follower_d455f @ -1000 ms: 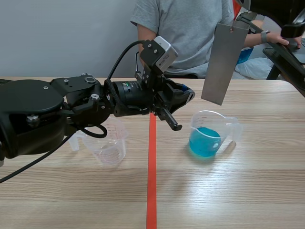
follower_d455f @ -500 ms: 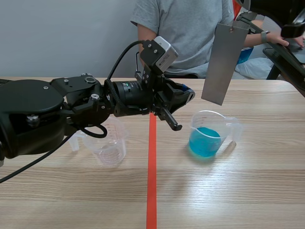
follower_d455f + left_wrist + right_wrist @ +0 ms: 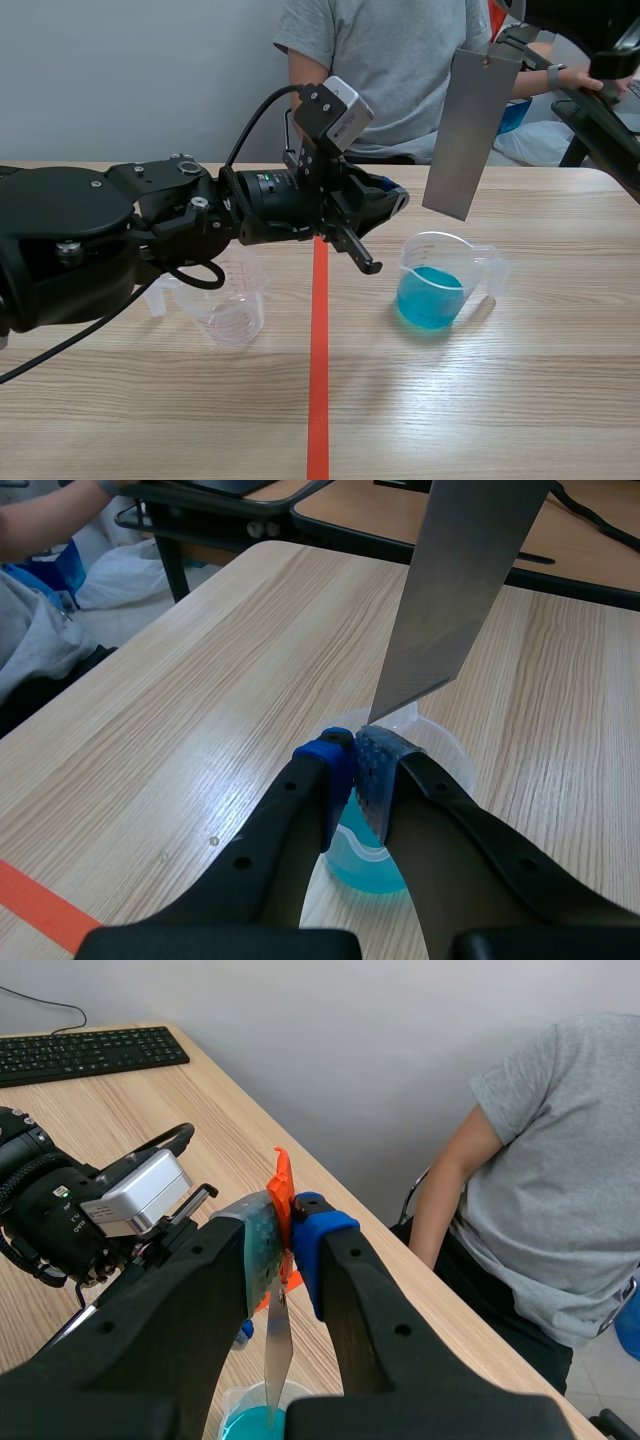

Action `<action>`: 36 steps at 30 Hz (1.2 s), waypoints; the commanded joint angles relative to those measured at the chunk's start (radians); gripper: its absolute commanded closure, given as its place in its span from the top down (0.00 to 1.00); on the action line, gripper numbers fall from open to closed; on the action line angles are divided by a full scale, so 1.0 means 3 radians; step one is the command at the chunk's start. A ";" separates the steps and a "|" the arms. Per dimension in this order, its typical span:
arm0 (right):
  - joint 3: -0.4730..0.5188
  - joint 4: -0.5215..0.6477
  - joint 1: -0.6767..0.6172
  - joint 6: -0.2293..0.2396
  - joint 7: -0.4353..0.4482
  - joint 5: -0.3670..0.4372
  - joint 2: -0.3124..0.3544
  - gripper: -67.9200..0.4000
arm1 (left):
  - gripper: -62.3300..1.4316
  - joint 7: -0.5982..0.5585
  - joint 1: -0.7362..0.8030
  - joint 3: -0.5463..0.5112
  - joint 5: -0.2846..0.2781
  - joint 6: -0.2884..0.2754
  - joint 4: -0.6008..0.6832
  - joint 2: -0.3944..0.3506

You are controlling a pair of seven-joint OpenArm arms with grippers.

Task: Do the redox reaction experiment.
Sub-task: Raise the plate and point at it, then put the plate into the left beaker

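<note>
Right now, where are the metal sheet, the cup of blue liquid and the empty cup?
metal sheet [image 3: 468, 130]: scene view, the middle of its grey face.
cup of blue liquid [image 3: 430, 298]: scene view, the blue liquid showing through its clear wall.
empty cup [image 3: 235, 316]: scene view, its clear front wall.

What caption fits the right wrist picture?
Right gripper pinches a grey metal strip, hanging edge-on above the cup of blue liquid.

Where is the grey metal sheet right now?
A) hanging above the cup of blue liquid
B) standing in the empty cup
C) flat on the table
A: the right gripper holds the metal sheet by its top, its lower end clear above the measuring cup of blue liquid.
</note>
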 commanded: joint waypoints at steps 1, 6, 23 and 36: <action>0.0038 0.0046 0.0066 0.0019 0.0036 0.0032 0.0061 0.03 | 0.10 -0.0048 -0.0064 -0.0003 -0.0032 -0.0006 0.0078 0.0034; 0.0038 0.0046 0.0066 0.0019 0.0036 0.0032 0.0061 0.03 | 0.10 -0.0048 -0.0064 -0.0003 -0.0032 -0.0006 0.0078 0.0028; 0.0038 0.0046 0.0066 0.0019 0.0037 0.0032 0.0061 0.03 | 0.10 -0.0408 0.0610 -0.0395 -0.0281 -0.0004 0.0969 -0.1506; -0.0008 0.0046 0.0078 0.0019 0.0113 0.0029 0.0061 0.03 | 0.10 -0.0546 0.2783 -0.1921 -0.0608 0.0132 0.1443 -0.2972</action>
